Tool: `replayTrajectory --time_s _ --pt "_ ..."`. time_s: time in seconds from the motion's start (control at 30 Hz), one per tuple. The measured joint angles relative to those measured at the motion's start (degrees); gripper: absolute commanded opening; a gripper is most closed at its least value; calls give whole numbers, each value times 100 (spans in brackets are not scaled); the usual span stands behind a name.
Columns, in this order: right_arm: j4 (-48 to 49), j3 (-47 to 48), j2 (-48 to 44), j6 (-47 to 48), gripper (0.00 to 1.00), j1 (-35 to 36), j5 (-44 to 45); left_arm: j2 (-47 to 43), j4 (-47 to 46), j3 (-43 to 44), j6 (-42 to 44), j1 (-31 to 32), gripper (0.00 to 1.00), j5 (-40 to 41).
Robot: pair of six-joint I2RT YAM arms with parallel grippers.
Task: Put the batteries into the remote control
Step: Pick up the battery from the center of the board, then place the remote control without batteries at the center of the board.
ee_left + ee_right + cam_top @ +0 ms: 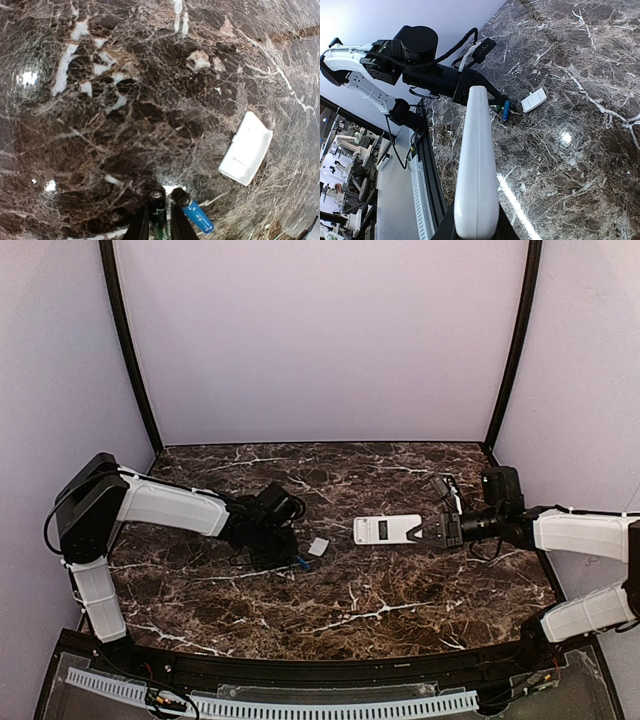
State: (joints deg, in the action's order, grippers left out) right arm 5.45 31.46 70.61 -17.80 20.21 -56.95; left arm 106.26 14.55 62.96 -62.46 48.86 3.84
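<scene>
left wrist view: left end effector (pixel 158 226) pinches one battery (pixel 157 211); right end effector (pixel 436 531) clamps the remote control (pixel 386 530)

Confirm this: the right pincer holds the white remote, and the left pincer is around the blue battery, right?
Not quite. The right pincer does hold the white remote, but the left wrist view shows the left pincer around the dark battery; the blue battery lies loose beside it.

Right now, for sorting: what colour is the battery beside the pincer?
Battery: blue; left wrist view.
</scene>
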Motion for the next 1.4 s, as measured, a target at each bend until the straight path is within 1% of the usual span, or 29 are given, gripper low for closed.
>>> replayTrajectory --time_s 0.1,0.33,0.47,0.57,0.67,0.77,0.83,0.9,1.0,1.1,1.2,1.4 --pt "-2 0 0 2 0 -13 0 111 197 190 50 0 13 28" --pt "-17 0 0 15 0 -37 -4 343 894 695 470 2 1 177" --pt "-28 0 0 15 0 -39 -11 507 1381 1023 938 7 0 339" --pt "26 -2 0 -7 0 -39 -55 527 1611 1091 1305 7 0 448" --pt "385 -131 0 -103 0 -42 -136 481 1639 1051 1631 7 0 518" --pt "839 -420 33 -247 0 -46 -210 212 1484 726 1996 7 0 542" --pt "1064 -549 105 -308 0 -42 -212 -146 1272 415 2317 7 0 540" --pt "1298 -680 186 -382 0 -4 -192 -588 942 144 2614 0 0 505" --pt "1622 -852 278 -479 0 116 -146 -1488 87 -348 3053 0 0 378" --pt "1921 -966 448 -573 0 313 -90 -1998 -472 -501 3344 0 0 293" --pt "2133 -1043 691 -695 0 509 -11 -2098 -767 -498 3550 0 0 267" --pt "2520 -1147 1204 -1012 0 968 127 -2083 -876 -658 3679 0 0 258"
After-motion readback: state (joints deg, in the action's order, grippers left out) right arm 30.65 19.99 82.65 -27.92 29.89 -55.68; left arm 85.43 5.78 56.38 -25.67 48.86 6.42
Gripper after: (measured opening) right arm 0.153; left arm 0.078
